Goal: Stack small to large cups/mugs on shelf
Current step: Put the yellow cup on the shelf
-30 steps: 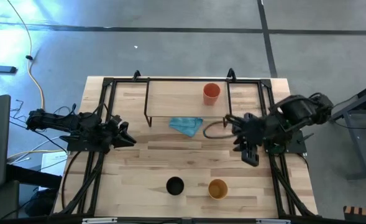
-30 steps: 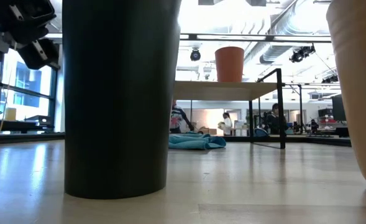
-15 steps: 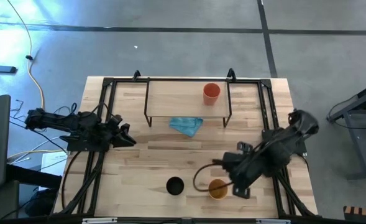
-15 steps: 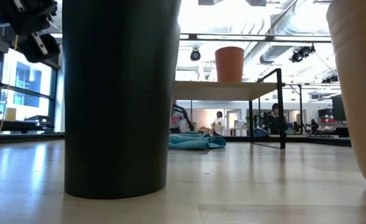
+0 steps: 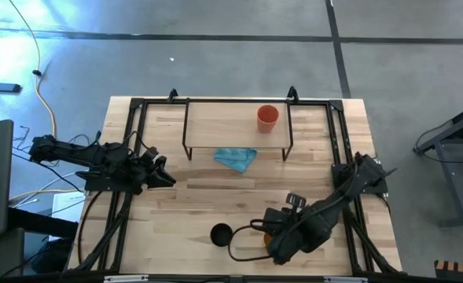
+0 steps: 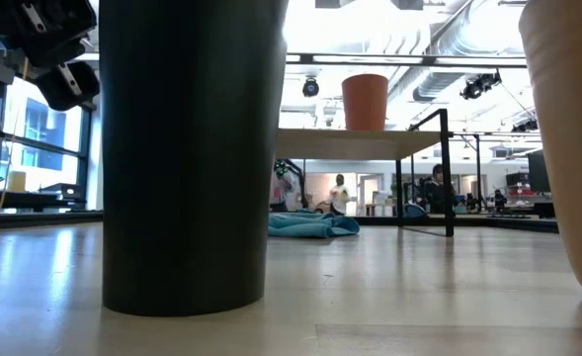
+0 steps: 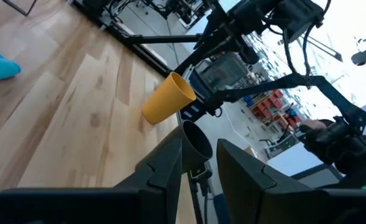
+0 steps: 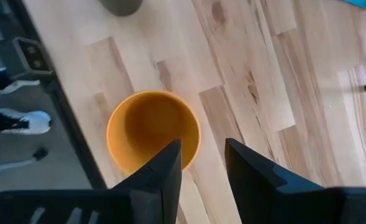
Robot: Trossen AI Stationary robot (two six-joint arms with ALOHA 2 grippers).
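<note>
The red-orange cup (image 5: pixel 267 118) (image 6: pixel 366 102) stands upright on the right part of the shelf (image 5: pixel 223 126) (image 6: pixel 370 144). The black cup (image 5: pixel 221 234) (image 6: pixel 192 148) stands near the table's near edge. The yellow-orange cup (image 8: pixel 153 130) (image 6: pixel 572 138) (image 7: pixel 168 98) stands to its right; in the high view my right arm mostly covers it. My right gripper (image 8: pixel 203 167) (image 5: pixel 272 235) hovers open above this cup, pointing down, over the cup's rim. My left gripper (image 5: pixel 162 173) (image 7: pixel 200 155) waits open at the table's left side.
A light blue cloth (image 5: pixel 236 159) (image 6: pixel 310 224) lies crumpled on the table just in front of the shelf. Black frame rails (image 5: pixel 129 141) run along both table sides. Bare wood lies between the shelf and the two near cups. People move in the room beyond the table.
My right gripper has swung from beside the shelf's right legs toward the table's near edge and a little left, ending above the yellow-orange cup. No cup has moved.
</note>
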